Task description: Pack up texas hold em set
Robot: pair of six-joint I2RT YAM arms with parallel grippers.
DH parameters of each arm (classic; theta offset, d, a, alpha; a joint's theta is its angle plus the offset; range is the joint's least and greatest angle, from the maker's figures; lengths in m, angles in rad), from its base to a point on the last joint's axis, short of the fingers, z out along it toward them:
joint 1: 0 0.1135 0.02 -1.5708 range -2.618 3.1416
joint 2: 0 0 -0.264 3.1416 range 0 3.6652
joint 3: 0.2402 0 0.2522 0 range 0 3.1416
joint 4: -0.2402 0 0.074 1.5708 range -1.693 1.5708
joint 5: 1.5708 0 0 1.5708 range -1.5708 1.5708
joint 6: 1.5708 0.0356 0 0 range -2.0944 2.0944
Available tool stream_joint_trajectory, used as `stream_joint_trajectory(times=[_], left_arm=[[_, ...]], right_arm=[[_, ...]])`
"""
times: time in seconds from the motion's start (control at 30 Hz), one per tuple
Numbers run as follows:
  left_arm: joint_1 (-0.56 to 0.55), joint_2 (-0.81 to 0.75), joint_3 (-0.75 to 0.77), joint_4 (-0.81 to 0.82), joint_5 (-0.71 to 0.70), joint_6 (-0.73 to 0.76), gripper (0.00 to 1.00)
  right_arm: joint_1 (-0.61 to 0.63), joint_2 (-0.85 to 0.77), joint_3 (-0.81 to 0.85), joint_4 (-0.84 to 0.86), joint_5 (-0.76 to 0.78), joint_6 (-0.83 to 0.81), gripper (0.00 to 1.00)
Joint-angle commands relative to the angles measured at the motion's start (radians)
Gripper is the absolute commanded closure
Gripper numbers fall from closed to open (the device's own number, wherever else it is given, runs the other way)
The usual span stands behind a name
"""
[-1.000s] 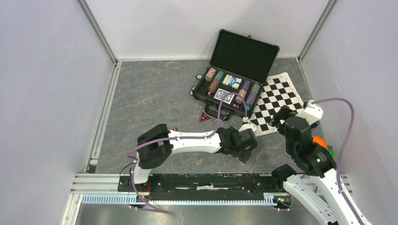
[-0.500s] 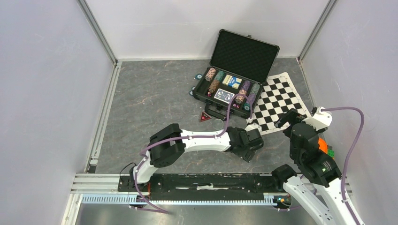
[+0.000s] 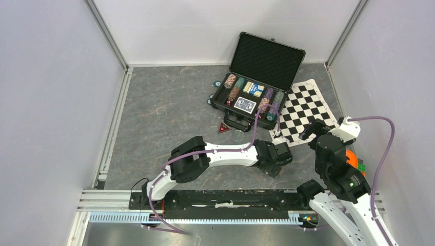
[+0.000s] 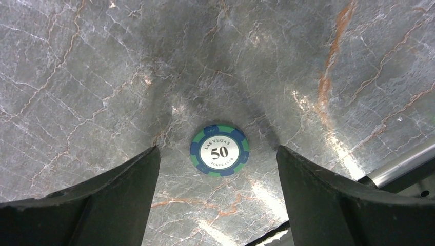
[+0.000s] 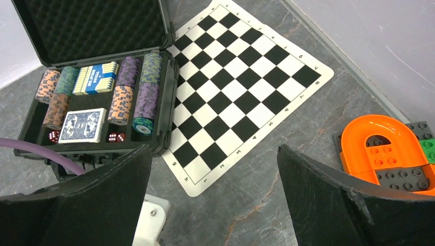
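The black case (image 3: pixel 221 102) lies open at the back, its foam lid (image 3: pixel 267 59) raised. Inside it stand rows of striped chips (image 5: pixel 120 102), a blue card deck (image 5: pixel 82 125), a blue card box (image 5: pixel 95 78) and red dice (image 5: pixel 116 137). A red triangular marker (image 3: pixel 224 127) lies in front of the case, and two loose chips (image 3: pixel 217 84) lie at its left. My left gripper (image 3: pixel 274 159) hangs open, facing down. A blue-green "50" chip (image 4: pixel 219 152) lies flat on the table between its jaws (image 4: pixel 216 149), untouched. My right gripper (image 5: pixel 214 148) is open and empty over the mat's near corner.
A black-and-white checkered mat (image 3: pixel 302 110) lies right of the case, partly under it. An orange ring-shaped piece (image 5: pixel 382 148) on grey and green studded plates sits at the far right by the wall. A metal rail (image 3: pixel 205 197) runs along the near edge.
My left arm has lowered its gripper toward the chip on the table, and its jaws have narrowed slightly. The right gripper barely moved.
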Motion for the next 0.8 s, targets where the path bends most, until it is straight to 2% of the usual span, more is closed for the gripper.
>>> stream_joint_trajectory(times=[0.0, 0.43, 0.63, 0.77], left_arm=[[-0.005, 0.031, 0.035, -0.02, -0.003, -0.019, 0.11], [-0.001, 0.025, 0.007, -0.079, -0.046, -0.036, 0.42], [0.006, 0.016, -0.023, -0.079, -0.06, -0.027, 0.53], [0.023, 0.001, -0.051, -0.079, -0.075, -0.025, 0.57]], right_arm=[[0.0, -0.011, -0.018, 0.037, 0.006, -0.002, 0.03], [0.0, -0.02, -0.031, 0.04, -0.021, 0.006, 0.05], [0.0, -0.024, -0.04, 0.034, -0.024, 0.016, 0.05], [0.001, -0.029, -0.049, 0.034, -0.031, 0.015, 0.05]])
